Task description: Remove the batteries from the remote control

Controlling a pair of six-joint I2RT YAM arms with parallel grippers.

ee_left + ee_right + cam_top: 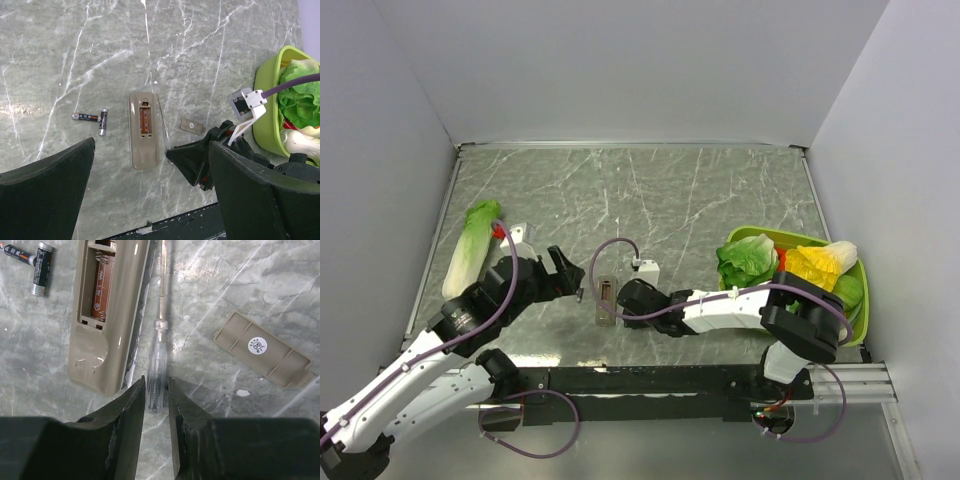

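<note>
The remote control [607, 300] lies grey-tan face down, its battery recess open and empty; it also shows in the left wrist view [143, 130] and the right wrist view [107, 315]. Two batteries [87, 117] [102, 122] lie on the table left of it, also in the right wrist view [40, 267]. A clear pen-like tool [157, 360] lies along the remote's right side. My right gripper [156, 390] [623, 297] straddles the tool's handle, jaws a sliver apart. My left gripper [150, 200] [565, 275] is wide open and empty, near the remote.
The loose battery cover [262, 348] [192, 125] lies right of the tool. A pale-green cabbage [470, 250] lies at the left. A green bowl [861, 300] of toy vegetables stands at the right. The table's front edge [165, 222] is close below the remote.
</note>
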